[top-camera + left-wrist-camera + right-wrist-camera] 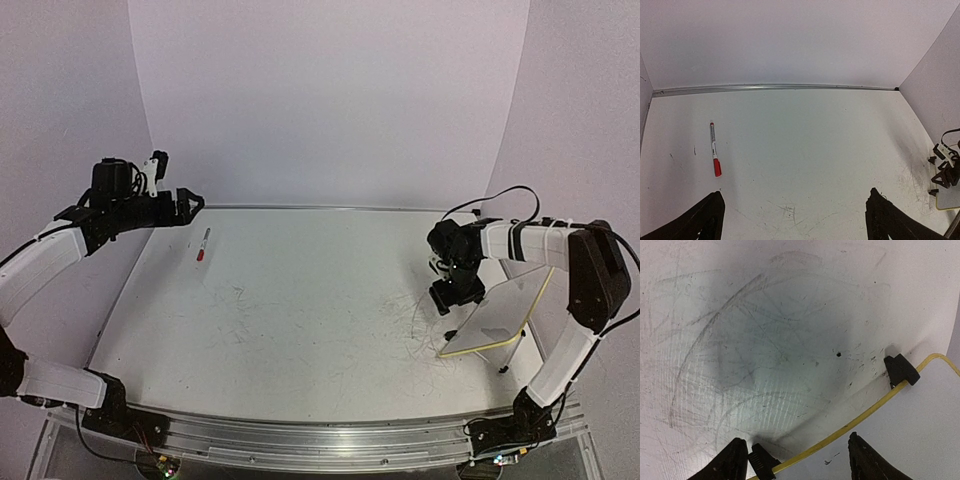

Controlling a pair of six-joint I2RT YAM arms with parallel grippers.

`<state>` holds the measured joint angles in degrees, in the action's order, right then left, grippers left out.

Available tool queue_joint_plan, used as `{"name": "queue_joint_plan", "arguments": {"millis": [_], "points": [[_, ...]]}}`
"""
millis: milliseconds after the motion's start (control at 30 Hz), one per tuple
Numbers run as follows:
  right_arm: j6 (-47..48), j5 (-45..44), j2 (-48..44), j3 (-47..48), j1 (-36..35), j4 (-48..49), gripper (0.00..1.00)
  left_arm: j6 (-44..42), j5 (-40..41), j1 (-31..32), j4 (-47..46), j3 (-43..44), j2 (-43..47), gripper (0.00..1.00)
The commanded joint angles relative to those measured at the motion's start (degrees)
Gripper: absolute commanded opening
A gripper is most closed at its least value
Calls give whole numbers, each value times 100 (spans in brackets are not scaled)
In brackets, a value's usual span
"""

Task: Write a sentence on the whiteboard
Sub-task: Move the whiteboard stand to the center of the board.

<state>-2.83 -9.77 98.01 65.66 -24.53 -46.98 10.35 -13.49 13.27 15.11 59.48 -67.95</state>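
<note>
Starting at the near right of the large scribbled white tabletop [300,330], the small rectangular yellow-rimmed whiteboard [505,308] is seen lying at a tilt beside the right arm, its face plain white under a grey shadow. Small black feet [900,370] are shown along its rim in the right wrist view. At the board's far-left corner the right gripper [447,298] is held low over the table, its fingers [735,462] spread apart with the yellow rim running between them; whether they touch it cannot be judged. Farther back on the left, a slim white marker with a red cap [203,243] is laid flat on the tabletop. Beyond it, by the far left corner, the left gripper [188,204] is held raised, jaws parted.
</note>
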Motion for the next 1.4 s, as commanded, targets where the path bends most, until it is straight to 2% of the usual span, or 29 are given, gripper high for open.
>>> {"name": "queue_joint_plan", "arguments": {"millis": [0, 133, 300, 533, 867, 1367], "points": [[-337, 119, 360, 294, -140, -344, 67, -58, -203, 46, -61, 7, -11, 99], [-873, -105, 529, 574, -313, -809, 72, -60, -210, 56, -69, -45, -19, 99], [-1235, -30, 486, 470, -369, -1003, 76, -59, -304, 53, -85, -70, -145, 100], [-1861, -600, 648, 359, -440, -1410, 70, -104, -337, 70, -93, -138, -43, 99], [-1829, -355, 949, 189, -625, -1219, 65, -130, -366, 69, -112, -229, 134, 99], [-1706, -124, 956, 61, -634, -992, 36, -130, -357, 64, -149, -293, 201, 100]]}}
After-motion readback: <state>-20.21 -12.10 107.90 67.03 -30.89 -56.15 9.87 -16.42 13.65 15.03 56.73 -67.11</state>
